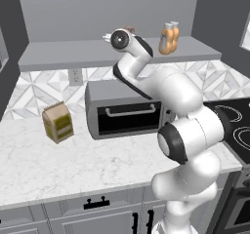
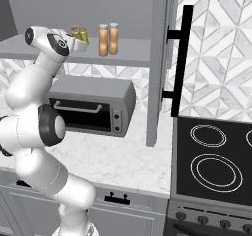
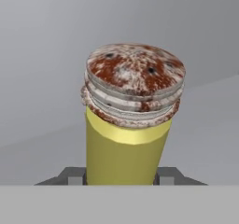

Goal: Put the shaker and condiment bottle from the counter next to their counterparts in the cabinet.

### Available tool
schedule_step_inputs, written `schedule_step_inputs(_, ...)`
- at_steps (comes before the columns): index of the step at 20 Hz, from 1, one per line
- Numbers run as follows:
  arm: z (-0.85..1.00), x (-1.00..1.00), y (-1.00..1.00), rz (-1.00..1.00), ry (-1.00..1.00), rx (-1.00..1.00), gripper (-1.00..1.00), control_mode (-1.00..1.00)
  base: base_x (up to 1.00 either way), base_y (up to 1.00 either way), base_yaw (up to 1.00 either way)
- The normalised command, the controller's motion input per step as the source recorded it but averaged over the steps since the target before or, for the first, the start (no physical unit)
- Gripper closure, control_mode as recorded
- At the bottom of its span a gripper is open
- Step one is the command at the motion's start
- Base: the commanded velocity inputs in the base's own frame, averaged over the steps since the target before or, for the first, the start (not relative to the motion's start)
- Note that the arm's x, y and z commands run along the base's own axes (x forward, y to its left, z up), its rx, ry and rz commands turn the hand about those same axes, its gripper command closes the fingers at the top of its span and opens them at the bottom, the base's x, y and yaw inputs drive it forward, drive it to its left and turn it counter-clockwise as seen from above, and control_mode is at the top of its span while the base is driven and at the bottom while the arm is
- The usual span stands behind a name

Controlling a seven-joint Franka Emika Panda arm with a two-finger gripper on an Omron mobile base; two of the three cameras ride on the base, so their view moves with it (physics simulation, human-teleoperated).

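The claw [image 3: 120, 176] pinches the shaker [image 3: 128, 120] low on its yellow-green body, one dark finger on each side, brownish cap pointing away from the hand. In the right base view the claw is up at the cabinet [image 2: 133, 58] shelf, with the held shaker at or just beside its twin shaker [image 2: 75, 31]; whether it rests on the shelf I cannot tell. Further along the shelf, away from the claw, two orange condiment bottles [image 2: 109, 39] stand side by side, so that half looks done. Judging by this, what is left is to set the shaker down, let go and pull back. Below the claw, the counter [image 1: 73, 165] carries a toaster oven [image 1: 124, 108] and a brown carton [image 1: 57, 122]
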Motion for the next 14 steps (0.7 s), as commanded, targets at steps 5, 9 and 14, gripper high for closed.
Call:
schedule_step_inputs(5,-0.05,0.18,0.04,0.0,0.0,-0.02,1.0,-1.0,0.0,0.0,0.0)
schedule_step_inputs(9,0.0,0.01,0.0,0.0,0.0,-0.04,1.0,-1.0,0.0,0.0,0.0)
schedule_step_inputs(14,0.0,-0.1,0.0,0.0,-0.01,-0.04,1.0,-1.0,0.0,0.0,0.0)
